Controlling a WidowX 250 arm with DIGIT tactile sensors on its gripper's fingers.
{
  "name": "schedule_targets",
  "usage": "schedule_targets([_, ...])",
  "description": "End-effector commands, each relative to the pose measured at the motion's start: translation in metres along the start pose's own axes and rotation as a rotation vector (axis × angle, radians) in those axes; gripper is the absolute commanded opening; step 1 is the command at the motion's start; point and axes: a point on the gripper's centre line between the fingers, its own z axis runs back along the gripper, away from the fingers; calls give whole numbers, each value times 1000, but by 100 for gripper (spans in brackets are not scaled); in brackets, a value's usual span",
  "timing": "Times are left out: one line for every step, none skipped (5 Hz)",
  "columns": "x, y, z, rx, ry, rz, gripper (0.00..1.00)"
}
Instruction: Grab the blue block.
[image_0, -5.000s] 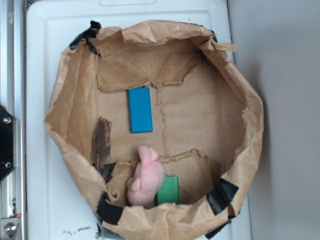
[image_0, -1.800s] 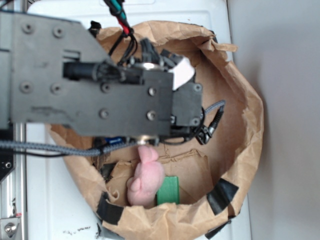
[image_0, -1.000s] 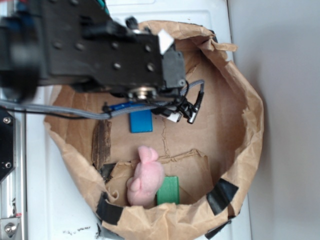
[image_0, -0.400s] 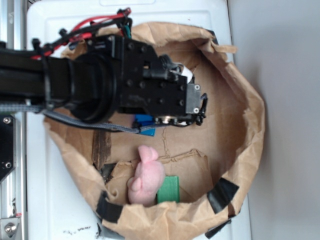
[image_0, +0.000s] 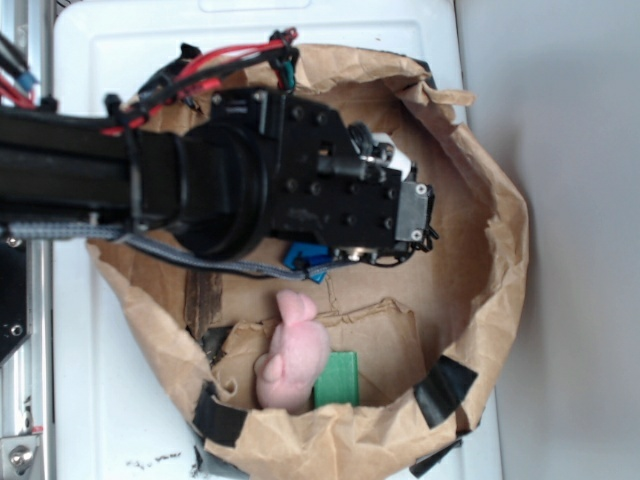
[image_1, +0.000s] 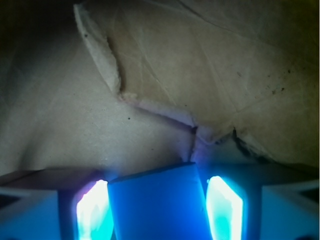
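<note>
Crumpled brown paper bag, floor bare toward its right wall: black gripper straddling the flat bright blue block mid-floor, fingers flanking its long edges, closure indeterminable.

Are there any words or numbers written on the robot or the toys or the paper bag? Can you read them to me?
None can be read. The blue block, pink plush toy, green block and brown paper bag are all plain.
The black marks on the white surface at the bottom are too small to read.
The white patch on the arm is mostly hidden.
</note>
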Motion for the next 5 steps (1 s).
schedule_targets([21,6,62,-122,26,-82,0])
schedule_targets([37,9,98,-113,-41,-146,0])
schedule_targets([44,17,117,-56,-190,-208,0])
schedule_targets([46,24,125,-46,-191,-252,0])
schedule_targets([40,33,128,-194,-282,-275,0])
